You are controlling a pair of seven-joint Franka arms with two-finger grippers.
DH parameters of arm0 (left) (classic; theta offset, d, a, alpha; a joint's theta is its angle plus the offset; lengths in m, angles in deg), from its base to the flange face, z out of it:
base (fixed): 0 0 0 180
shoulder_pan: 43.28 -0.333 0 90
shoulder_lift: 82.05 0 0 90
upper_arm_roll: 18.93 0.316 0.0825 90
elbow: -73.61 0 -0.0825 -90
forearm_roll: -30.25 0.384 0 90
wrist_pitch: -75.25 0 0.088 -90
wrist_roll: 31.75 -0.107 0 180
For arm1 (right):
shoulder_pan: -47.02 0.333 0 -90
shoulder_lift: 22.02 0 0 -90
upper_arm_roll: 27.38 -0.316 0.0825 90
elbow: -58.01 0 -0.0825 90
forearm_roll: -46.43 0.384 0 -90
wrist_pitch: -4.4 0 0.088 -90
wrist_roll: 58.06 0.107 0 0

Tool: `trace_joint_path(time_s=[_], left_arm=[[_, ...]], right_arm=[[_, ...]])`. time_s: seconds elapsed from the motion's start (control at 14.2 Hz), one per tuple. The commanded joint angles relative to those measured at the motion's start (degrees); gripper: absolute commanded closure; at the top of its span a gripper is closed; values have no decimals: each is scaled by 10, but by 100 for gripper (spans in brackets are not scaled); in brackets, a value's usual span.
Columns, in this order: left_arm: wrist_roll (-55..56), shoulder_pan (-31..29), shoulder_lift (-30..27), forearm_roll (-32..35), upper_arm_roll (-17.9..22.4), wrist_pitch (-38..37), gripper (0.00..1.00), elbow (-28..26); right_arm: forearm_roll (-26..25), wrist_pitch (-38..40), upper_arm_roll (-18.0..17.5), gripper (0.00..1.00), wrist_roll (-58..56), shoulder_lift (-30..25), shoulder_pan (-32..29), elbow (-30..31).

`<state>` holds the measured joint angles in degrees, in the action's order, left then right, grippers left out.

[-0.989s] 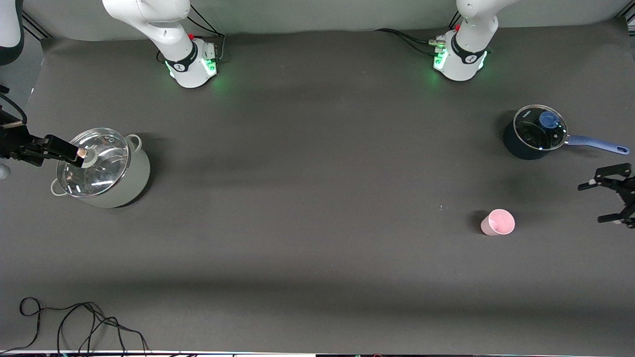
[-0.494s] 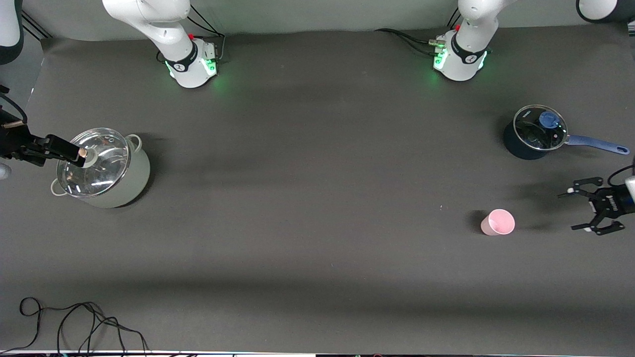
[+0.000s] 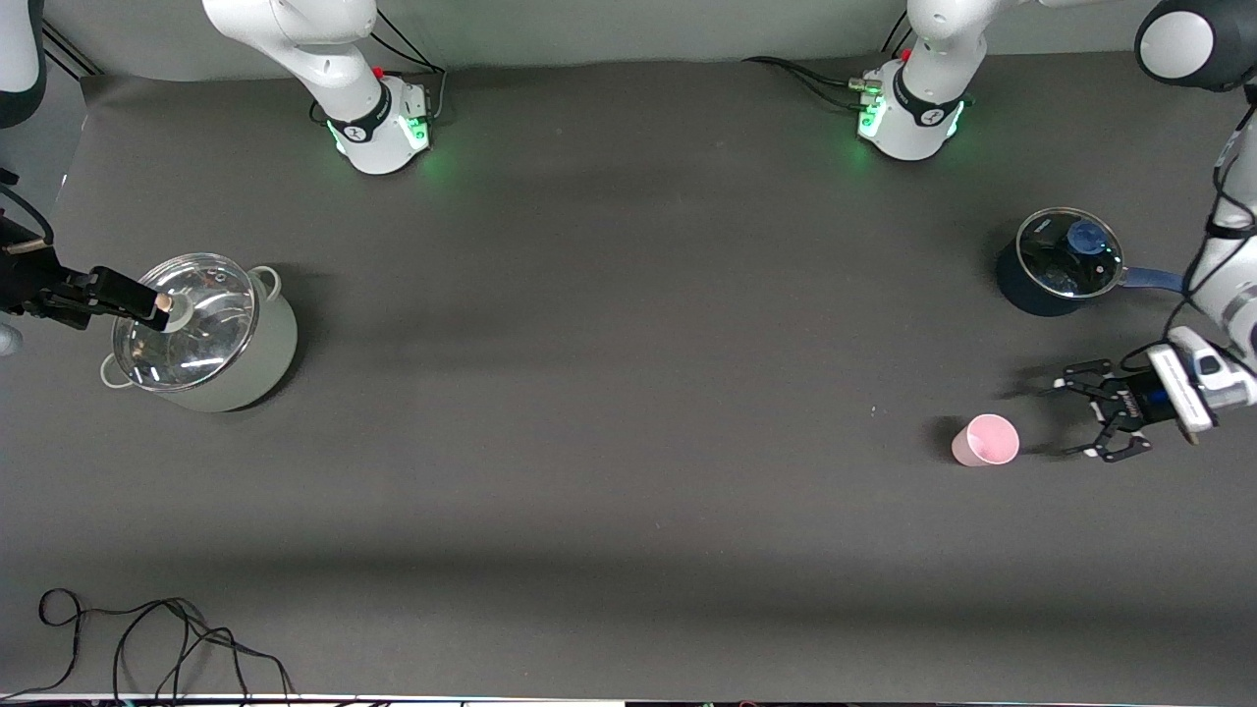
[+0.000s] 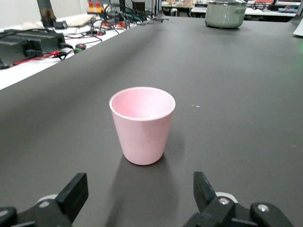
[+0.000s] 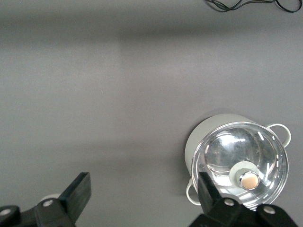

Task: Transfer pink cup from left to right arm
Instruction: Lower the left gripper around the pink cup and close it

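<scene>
The pink cup (image 3: 985, 439) stands upright and empty on the dark table toward the left arm's end. My left gripper (image 3: 1078, 415) is low beside it, on the side toward the table's end, open and a short gap away, with nothing in it. In the left wrist view the cup (image 4: 142, 125) stands just ahead of the open left gripper (image 4: 139, 189), outside the fingers. My right gripper (image 3: 118, 298) is open and empty over the edge of the green pot (image 3: 206, 334) at the right arm's end. The right gripper also shows in the right wrist view (image 5: 143, 187).
The green pot has a glass lid (image 5: 244, 170) and shows small in the left wrist view (image 4: 226, 13). A blue saucepan (image 3: 1056, 265) with a glass lid and long handle stands farther from the front camera than the cup. Black cables (image 3: 167, 638) lie at the near edge.
My left gripper has come in from the table's end toward the pink cup, still open. The cup has not moved. The right gripper has stayed over the green pot.
</scene>
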<state>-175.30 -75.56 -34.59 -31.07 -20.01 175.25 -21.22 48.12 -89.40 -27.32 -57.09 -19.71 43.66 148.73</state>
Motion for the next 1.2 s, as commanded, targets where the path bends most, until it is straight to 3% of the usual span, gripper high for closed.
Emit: trace_joint_path(time_s=[0.0,1.13], left_arm=[[-64,5,11,-43,-1,14,1,-23],[-75,77,36,-143,-4,60,0,-45]], right_arm=[[9,4,5,0,6,-2,4,-1],[9,4,4,0,6,-1,5,0]])
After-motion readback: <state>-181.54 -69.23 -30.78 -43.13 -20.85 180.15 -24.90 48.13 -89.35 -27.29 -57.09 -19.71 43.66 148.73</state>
